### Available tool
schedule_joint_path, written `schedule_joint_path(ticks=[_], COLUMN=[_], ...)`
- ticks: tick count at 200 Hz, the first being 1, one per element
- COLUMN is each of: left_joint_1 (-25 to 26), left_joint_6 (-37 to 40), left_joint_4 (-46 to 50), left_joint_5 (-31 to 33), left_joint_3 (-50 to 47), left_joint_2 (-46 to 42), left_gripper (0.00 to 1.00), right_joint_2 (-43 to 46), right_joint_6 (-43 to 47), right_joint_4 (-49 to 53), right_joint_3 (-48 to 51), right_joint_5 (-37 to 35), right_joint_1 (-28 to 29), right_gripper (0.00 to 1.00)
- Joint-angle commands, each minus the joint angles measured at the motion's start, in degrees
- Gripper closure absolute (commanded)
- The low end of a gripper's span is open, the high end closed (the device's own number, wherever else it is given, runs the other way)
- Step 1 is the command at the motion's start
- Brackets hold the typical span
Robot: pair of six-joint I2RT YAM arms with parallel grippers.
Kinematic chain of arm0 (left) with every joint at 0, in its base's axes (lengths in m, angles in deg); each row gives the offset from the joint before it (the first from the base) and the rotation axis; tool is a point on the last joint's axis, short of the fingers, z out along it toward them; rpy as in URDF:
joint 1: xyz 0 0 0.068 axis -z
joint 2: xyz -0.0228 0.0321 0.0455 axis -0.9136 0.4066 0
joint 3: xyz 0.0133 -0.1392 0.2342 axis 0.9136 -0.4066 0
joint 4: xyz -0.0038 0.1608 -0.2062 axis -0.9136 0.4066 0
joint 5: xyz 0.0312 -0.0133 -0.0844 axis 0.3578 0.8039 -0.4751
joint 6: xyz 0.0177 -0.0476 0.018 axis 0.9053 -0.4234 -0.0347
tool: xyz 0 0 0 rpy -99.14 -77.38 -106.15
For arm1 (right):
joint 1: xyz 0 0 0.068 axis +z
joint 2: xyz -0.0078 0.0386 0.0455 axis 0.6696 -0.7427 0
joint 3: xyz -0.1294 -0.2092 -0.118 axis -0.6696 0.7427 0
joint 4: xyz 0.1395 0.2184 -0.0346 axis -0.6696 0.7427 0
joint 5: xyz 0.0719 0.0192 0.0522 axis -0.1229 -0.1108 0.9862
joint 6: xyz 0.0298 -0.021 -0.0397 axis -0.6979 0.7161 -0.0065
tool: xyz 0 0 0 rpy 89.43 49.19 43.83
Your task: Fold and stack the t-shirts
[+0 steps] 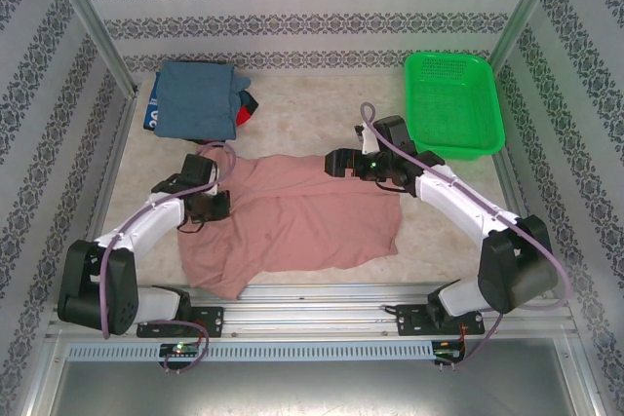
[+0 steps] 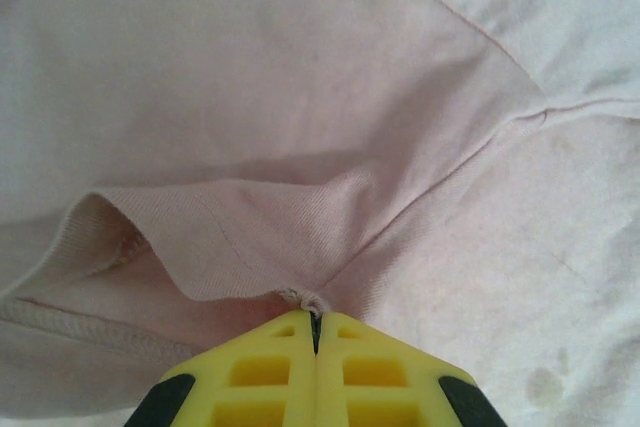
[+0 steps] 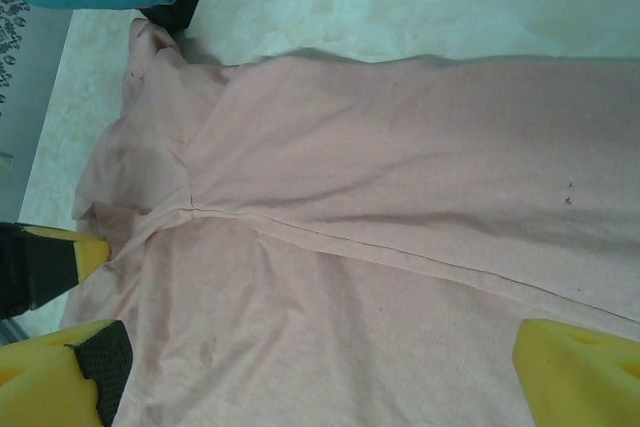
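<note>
A large dusty-pink t-shirt [image 1: 302,221] lies spread out on the middle of the table. My left gripper [image 1: 210,207] is at its left side, shut on a small pinch of pink cloth [image 2: 312,299] where a seam meets a fold. The yellow fingers [image 2: 270,367] press together. My right gripper [image 1: 336,163] hovers open over the shirt's far edge, its yellow fingers [image 3: 580,372] wide apart above flat pink cloth [image 3: 380,197] and holding nothing. A folded blue-grey t-shirt [image 1: 198,99] rests at the back left on top of dark and red ones [image 1: 249,104].
A green plastic mesh basket [image 1: 453,104] stands at the back right. Patterned walls close in the table on three sides. A metal rail [image 1: 312,309] with both arm bases runs along the near edge.
</note>
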Motion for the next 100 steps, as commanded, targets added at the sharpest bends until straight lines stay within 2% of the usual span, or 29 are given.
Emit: schedule_joint_path(ticks=[1,59,65,85,100], left_joint_1=[1.2,3.6,3.7,3.9,3.9], left_joint_6=[-4.3,-8.5,-8.6,-8.9,-9.3], left_joint_4=[-0.3,-2.4,-2.4,-0.9,1.2], left_joint_5=[-1.0,-1.7,-1.9,-2.0,-1.6], left_joint_3=[-2.0,-6.2,-6.3,-5.5,-3.8], left_joint_2=[-1.3,-1.3,-1.3,-2.2,-4.9], left_gripper=[1.0,0.96,0.91,0.61,0.54], right_joint_2=[-0.8,-1.1,-1.1,-1.3,-1.4], right_joint_6=[-0.5,-0.6,-0.6,-0.6,-0.6], right_joint_4=[-1.1,-0.3,-0.3,0.1,1.1], right_joint_3=[-1.1,-0.9,-0.9,-0.8,-1.1], right_joint_5=[-0.6,-0.9,-1.0,-1.4,-1.9], right_joint_1=[-0.4,-0.3,-0.3,-0.3,-0.4], right_gripper=[0.02,0.02,0.02,0.02,0.02])
